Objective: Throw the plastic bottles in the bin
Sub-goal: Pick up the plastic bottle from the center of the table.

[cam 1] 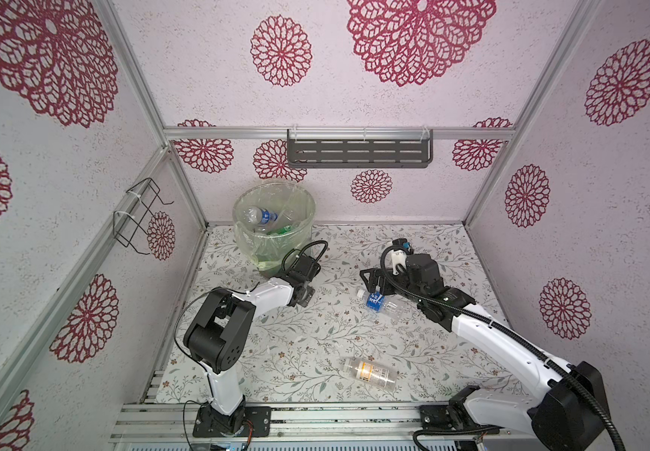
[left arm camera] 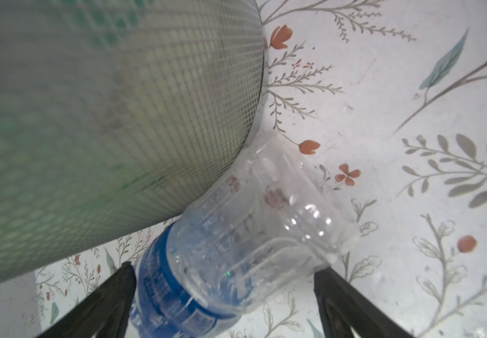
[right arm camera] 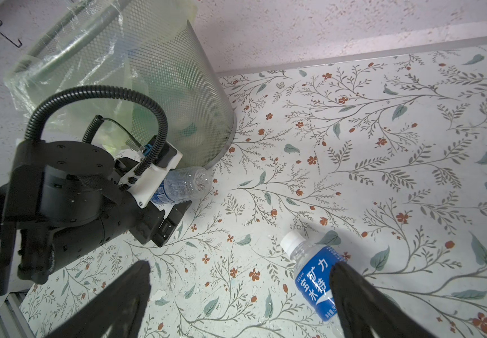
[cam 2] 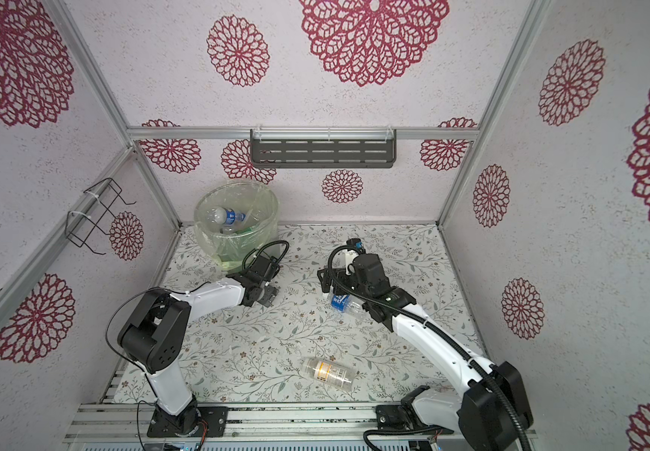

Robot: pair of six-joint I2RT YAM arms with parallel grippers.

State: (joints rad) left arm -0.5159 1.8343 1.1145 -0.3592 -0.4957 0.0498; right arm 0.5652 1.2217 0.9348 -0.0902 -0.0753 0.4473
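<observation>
**Bin part-filled, three bottles left on the table**

The bin (cam 1: 268,254) stands at the far left corner of the table (cam 1: 308,343), with its liner folded over the rim. Inside it, a clear bottle with a blue label (cam 1: 261,215) lies on top and something green (cam 1: 284,230) shows under it. I can't count the rest through the bag and mesh.

Not binned yet, all lying flat:
- The blue-band bottle (left arm camera: 236,248) is touching the bin's foot. The left gripper (left arm camera: 224,273) is spread wide with one finger on each side of the bottle, not squeezing it.
- The white-capped water bottle (right arm camera: 314,278) is mid-table. The right gripper (right arm camera: 241,267) is spread wide and empty. The bottle sits at one finger, not centred between the two.
- The yellow-label bottle (cam 1: 370,373) is near the front edge, well apart from both arms.

My read: some of the load is in and three bottles remain. Both arms look to be at pre-grasp, and neither holds anything.

The left arm looks ready to close. The risk there is that the bottle is pressed against the mesh wall, so it could roll out or nudge the bin. The right arm probably needs a sideways shift to centre on its bottle before closing. Whichever arm frees up first can take the yellow-label bottle last.
</observation>
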